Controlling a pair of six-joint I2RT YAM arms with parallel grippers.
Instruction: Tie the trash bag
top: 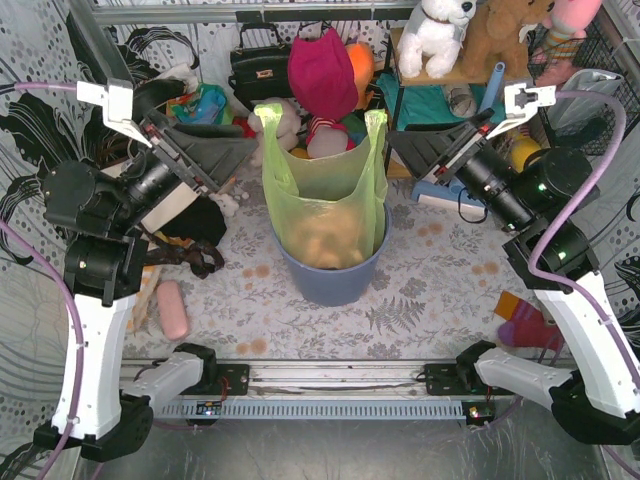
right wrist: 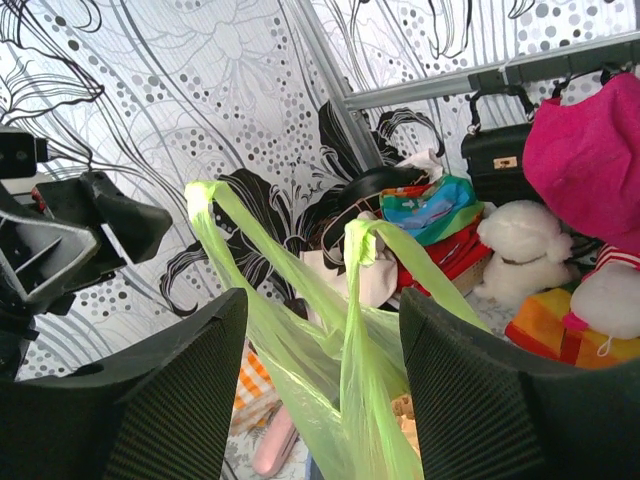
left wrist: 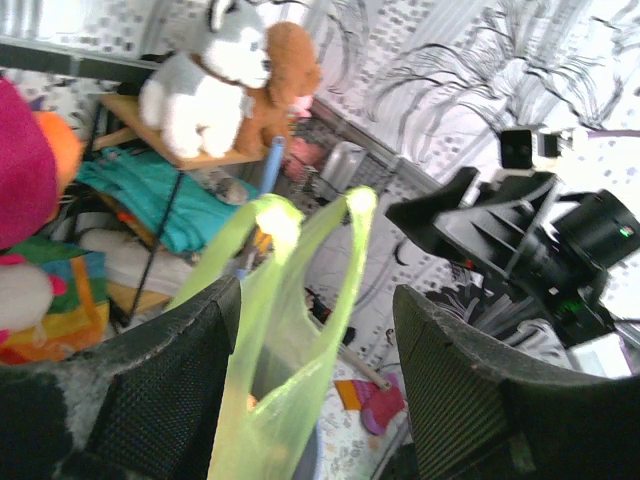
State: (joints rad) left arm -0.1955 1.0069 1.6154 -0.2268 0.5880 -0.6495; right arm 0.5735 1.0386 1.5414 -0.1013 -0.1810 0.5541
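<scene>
The left arm (top: 97,345) and the right arm (top: 597,335) share white lower links and black joint housings, each trailed by a pale purple cable (top: 40,87). Their fingers (left wrist: 175,395) are black, broad and mesh-textured.

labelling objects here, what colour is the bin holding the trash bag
The bin is blue-grey, clearest in the top external view.

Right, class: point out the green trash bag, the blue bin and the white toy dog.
trash bag (top: 320,185), top view, front wall.
bin (top: 330,285), top view, front wall.
toy dog (top: 435,35), top view, chest.
</scene>
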